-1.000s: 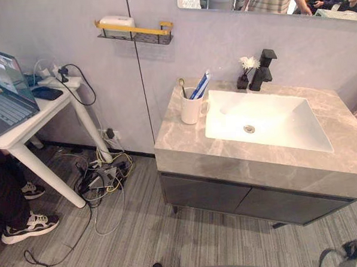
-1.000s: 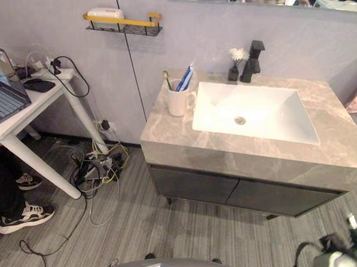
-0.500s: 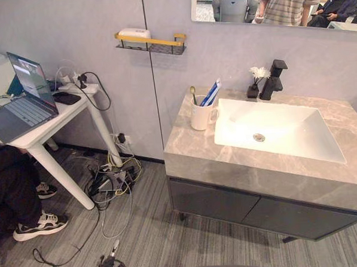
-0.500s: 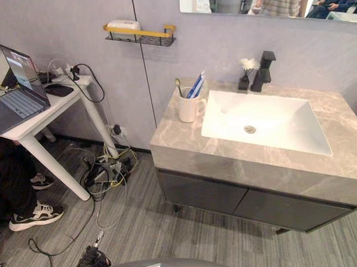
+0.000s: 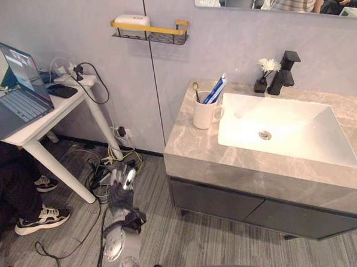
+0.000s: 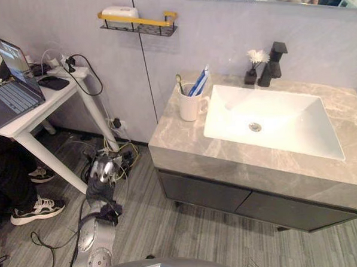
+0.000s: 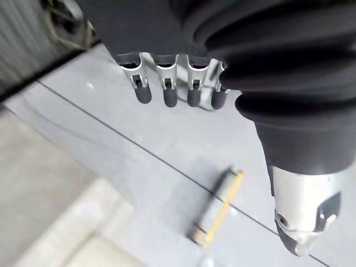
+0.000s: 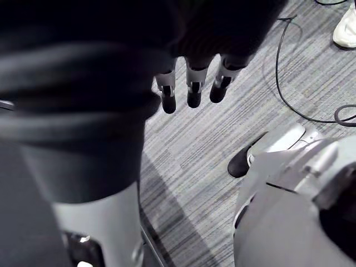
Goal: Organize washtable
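Holds nothing in the left hand (image 5: 121, 183), fingers straight and loosely spread. Finds the white ceramic mug (image 5: 204, 114) well beyond that hand, up on the grey marble washtable (image 5: 191, 146). Hangs the right hand (image 8: 192, 92) slack-fingered, empty, above grey striped carpet (image 8: 183, 156).

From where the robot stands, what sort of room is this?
Probably a mock bathroom in a lab or office: a stone-topped washstand with a white basin and black faucet, a cup holding toothbrush and toothpaste, yet a laptop on a white desk alongside.
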